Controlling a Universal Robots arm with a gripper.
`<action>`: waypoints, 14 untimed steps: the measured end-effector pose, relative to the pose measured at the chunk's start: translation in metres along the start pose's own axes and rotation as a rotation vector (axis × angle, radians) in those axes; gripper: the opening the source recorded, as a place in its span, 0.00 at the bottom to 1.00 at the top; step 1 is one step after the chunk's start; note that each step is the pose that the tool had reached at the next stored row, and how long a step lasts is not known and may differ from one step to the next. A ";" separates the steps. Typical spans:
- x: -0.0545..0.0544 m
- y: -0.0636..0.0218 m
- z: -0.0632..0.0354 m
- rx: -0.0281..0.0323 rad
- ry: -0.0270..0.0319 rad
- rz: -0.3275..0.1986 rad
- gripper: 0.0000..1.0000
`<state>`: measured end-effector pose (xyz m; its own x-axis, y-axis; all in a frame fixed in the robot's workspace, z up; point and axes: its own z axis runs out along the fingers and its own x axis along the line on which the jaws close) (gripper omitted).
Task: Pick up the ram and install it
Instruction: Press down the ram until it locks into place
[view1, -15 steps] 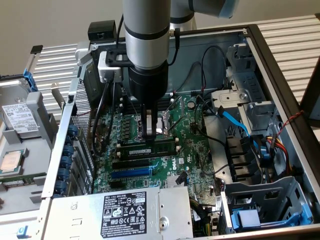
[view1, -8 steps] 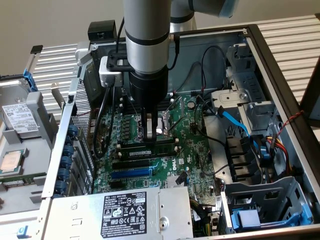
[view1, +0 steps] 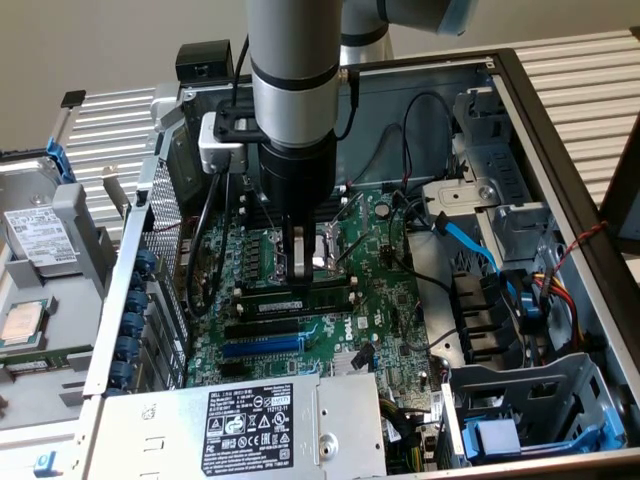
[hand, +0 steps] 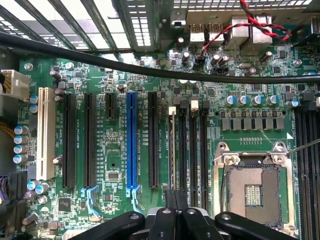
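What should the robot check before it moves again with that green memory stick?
1. Gripper fingers shut: ok.
2. Gripper right above the ram: ok.
3. Ram really held by the fingers: cannot tell.
4. Ram on edge on the motherboard, beside the CPU socket: ok.
5. Ram pushed fully home: cannot tell.
6. Black cable off the ram: ok.
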<state>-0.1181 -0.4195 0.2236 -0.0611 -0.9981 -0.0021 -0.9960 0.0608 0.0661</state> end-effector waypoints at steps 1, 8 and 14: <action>0.000 0.0001 -0.0007 0.0011 -0.0019 0.000 0.11; 0.000 0.0017 -0.0248 0.0011 -0.0017 0.000 0.11; 0.000 0.0032 -0.0476 0.0011 -0.0017 0.000 0.11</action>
<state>-0.1181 -0.4196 0.2713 -0.0610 -0.9981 -0.0039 -0.9960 0.0607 0.0650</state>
